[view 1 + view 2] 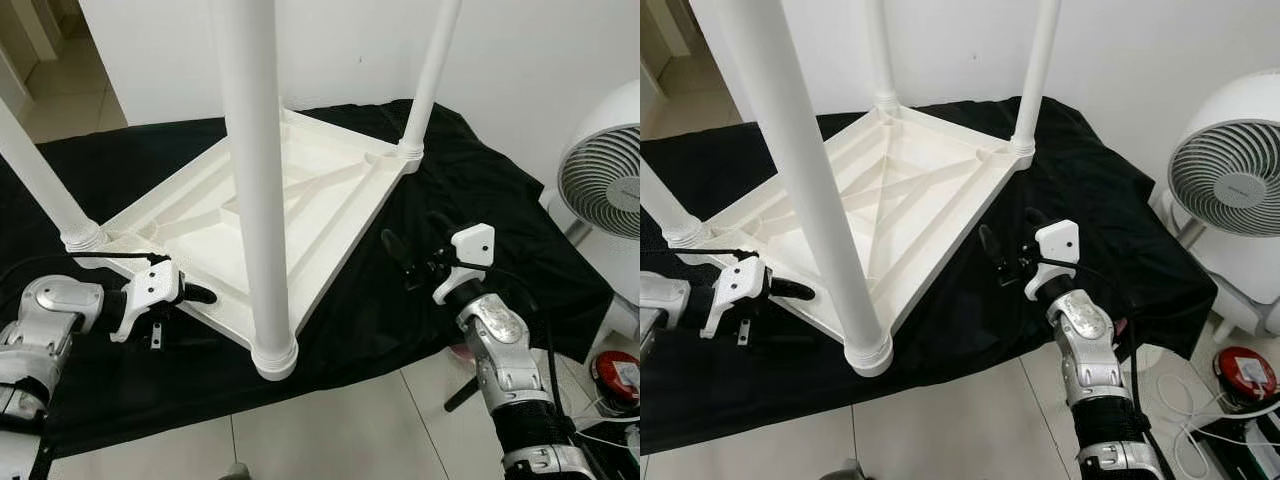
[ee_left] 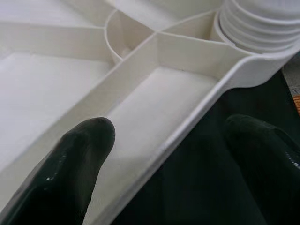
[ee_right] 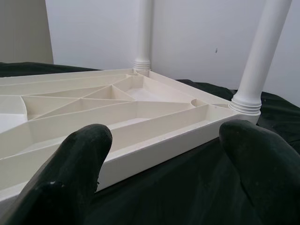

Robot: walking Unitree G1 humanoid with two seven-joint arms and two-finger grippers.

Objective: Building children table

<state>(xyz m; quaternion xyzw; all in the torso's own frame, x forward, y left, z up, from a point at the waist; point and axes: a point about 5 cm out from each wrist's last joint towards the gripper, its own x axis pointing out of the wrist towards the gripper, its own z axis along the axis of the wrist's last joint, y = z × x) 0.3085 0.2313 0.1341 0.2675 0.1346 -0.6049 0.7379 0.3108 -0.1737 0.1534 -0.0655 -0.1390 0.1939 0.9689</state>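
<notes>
Left fingers (image 2: 79, 164) spread astride table (image 1: 300, 190) rim; right fingers (image 3: 70, 173) spread, near edge.

- White plastic kids' table (image 1: 300, 190), lying upside down on black cloth (image 1: 470, 180), ribbed underside up.
- 4 round legs (image 1: 262, 200) fitted, standing upright at corners.

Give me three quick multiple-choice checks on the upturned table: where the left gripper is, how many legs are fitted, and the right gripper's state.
1. The left gripper is:
A. straddling the tabletop rim
B. around a leg
C. over the fan

2. Legs standing in the tabletop:
A. two
B. three
C. four

3. The right gripper is:
A. shut on a leg
B. open, short of the rim
C. shut on the black cloth

Answers: 1 A, the left wrist view shows one finger inside the rim and one outside. 2 C, a leg rises at each corner. 3 B, its fingers stand apart with nothing between them.
</notes>
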